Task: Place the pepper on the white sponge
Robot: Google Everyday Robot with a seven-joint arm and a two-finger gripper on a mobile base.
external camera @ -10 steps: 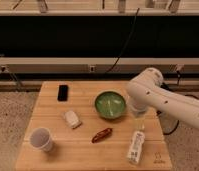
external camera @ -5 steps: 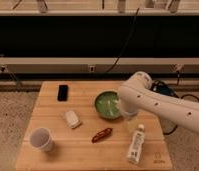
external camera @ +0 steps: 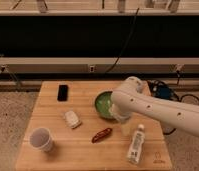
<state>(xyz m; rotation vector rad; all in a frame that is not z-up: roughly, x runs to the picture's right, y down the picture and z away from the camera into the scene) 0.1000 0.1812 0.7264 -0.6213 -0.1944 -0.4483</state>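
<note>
The dark-red pepper [external camera: 101, 134] lies on the wooden table [external camera: 53, 160], right of centre near the front. The white sponge [external camera: 72, 119] lies to its left and a little further back, apart from it. My white arm reaches in from the right, and the gripper [external camera: 119, 116] hangs at its end over the right rim of the green bowl [external camera: 103, 103], above and to the right of the pepper. The arm's body hides most of the gripper.
A black phone [external camera: 62, 92] lies at the back left. A white cup [external camera: 41, 139] stands at the front left. A white bottle [external camera: 136, 144] lies at the front right, close under the arm. A dark wall with cables runs behind the table.
The arm has swung left across the table, from right of the bowl to over its right rim, closer to the pepper. The objects on the table have not moved.
</note>
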